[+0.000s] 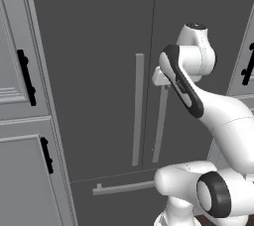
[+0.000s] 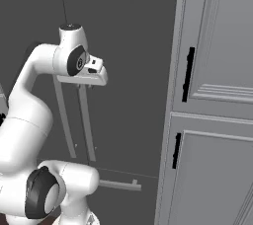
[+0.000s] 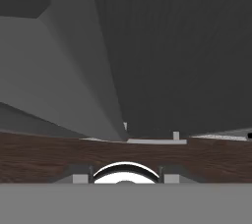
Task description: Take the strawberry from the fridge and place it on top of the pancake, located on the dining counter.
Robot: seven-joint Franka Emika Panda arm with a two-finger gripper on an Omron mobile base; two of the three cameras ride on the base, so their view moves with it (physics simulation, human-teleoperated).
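At right bar handle (image 1: pixel 159 121) of closed fridge (image 1: pixel 99 46) near its top, gripper (image 2: pixel 85 87) open and empty; cabinets (image 2: pixel 217 95) flanking.

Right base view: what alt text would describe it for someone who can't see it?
A white robot arm reaches its gripper to the top of the right-hand of two long grey bar handles on a tall dark grey fridge with closed doors. Light grey panelled cabinets with black handles stand to the right.
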